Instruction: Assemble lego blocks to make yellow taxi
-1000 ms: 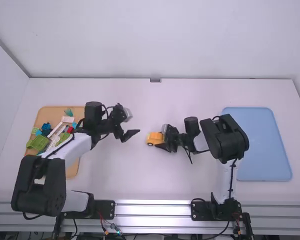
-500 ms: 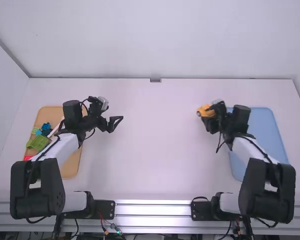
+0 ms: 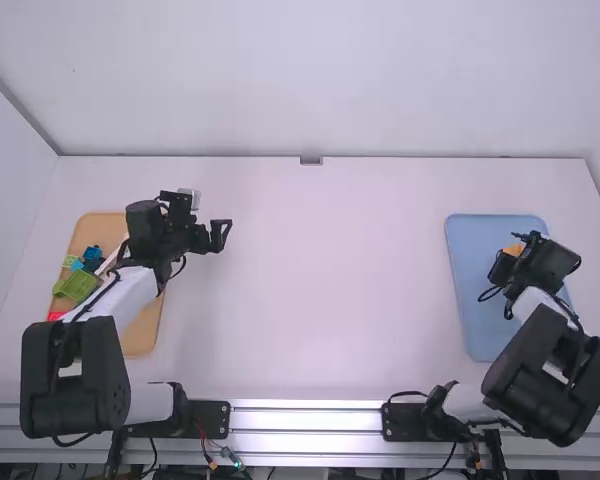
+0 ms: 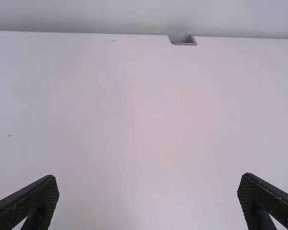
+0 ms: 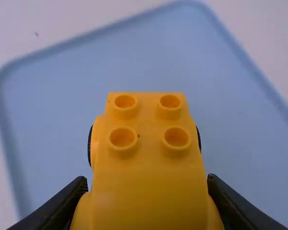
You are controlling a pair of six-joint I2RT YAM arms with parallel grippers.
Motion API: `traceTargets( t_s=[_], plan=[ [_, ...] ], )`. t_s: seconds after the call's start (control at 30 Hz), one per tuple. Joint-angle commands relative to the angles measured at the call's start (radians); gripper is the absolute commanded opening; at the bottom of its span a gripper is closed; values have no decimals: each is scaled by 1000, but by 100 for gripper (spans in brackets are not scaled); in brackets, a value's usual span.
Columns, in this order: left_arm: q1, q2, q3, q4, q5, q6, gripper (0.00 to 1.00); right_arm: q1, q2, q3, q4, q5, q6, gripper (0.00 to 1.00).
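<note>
Presently, the right claw [image 3: 511, 251] has the studded yellow plastic taxi [image 5: 149, 165] pinched between its two black fingers, over the light-blue rectangular tray [image 3: 476, 245] near the right edge of the white bench [image 3: 330, 300]. The left claw [image 3: 222, 229] stands spread, well apart, near the orange-tan tray [image 3: 145, 338] of coloured plastic bricks [image 3: 77, 285] by the left edge.

Glossy yellow plastic car [image 5: 149, 158] over a smooth, matt blue plastic tray [image 5: 53, 91]
</note>
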Motion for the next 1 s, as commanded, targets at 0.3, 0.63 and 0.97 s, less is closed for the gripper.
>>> traceTargets(
  t_s=[0.3, 0.63, 0.97],
  plan=[
    [-9, -13, -7, -33, -100, -29, 99, 24, 83, 5, 9, 102, 16, 51],
    [-9, -13, 10, -100, -113, -29, 99, 126, 80, 45, -75, 240, 69, 98],
    [-49, -46, 112, -257, -116, -20, 99, 258, -48, 168, -319, 290, 95, 99]
  ],
)
